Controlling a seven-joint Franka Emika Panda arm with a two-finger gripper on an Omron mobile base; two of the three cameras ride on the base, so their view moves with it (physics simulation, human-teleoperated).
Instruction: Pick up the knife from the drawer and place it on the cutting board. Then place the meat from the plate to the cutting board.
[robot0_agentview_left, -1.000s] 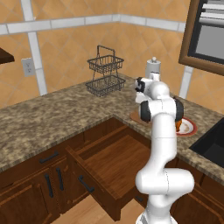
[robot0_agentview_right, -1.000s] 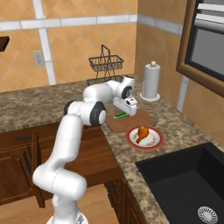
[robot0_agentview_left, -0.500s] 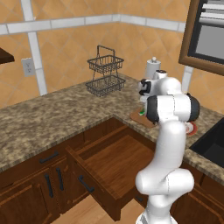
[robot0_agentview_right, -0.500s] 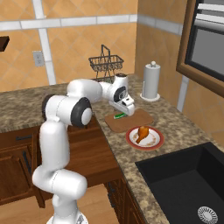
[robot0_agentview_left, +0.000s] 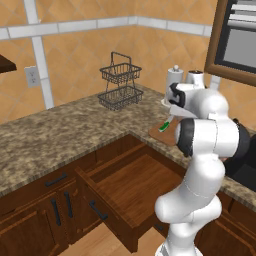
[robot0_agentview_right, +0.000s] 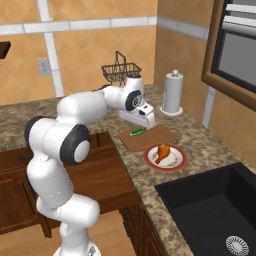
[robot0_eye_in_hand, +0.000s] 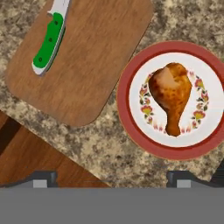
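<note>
The knife (robot0_eye_in_hand: 50, 41), green-handled, lies on the brown cutting board (robot0_eye_in_hand: 94, 65) near one edge, also seen as knife (robot0_agentview_right: 137, 132) on cutting board (robot0_agentview_right: 157, 138). The meat (robot0_eye_in_hand: 170, 98), a glossy drumstick, rests on the red-rimmed plate (robot0_eye_in_hand: 127, 94) beside the board; meat (robot0_agentview_right: 162, 151) and plate (robot0_agentview_right: 177, 162) sit in front of it. My gripper (robot0_eye_in_hand: 111, 178) hovers open and empty above the counter between board and plate, its fingertips (robot0_eye_in_hand: 43, 178) wide apart. It hangs well above the counter near the board's front edge as gripper (robot0_agentview_right: 145, 120) and gripper (robot0_agentview_left: 170, 114). The drawer (robot0_agentview_left: 130, 185) stands pulled out.
A wire basket (robot0_agentview_right: 121, 72) and a paper towel roll (robot0_agentview_right: 172, 92) stand at the back of the counter. A dark sink (robot0_agentview_right: 215, 210) lies to the right of the plate. The open drawer (robot0_agentview_right: 100, 170) juts out below the counter edge.
The knife lies free on the board. My gripper has lifted a little off it, and the arm's elbow has swung round toward the right.
</note>
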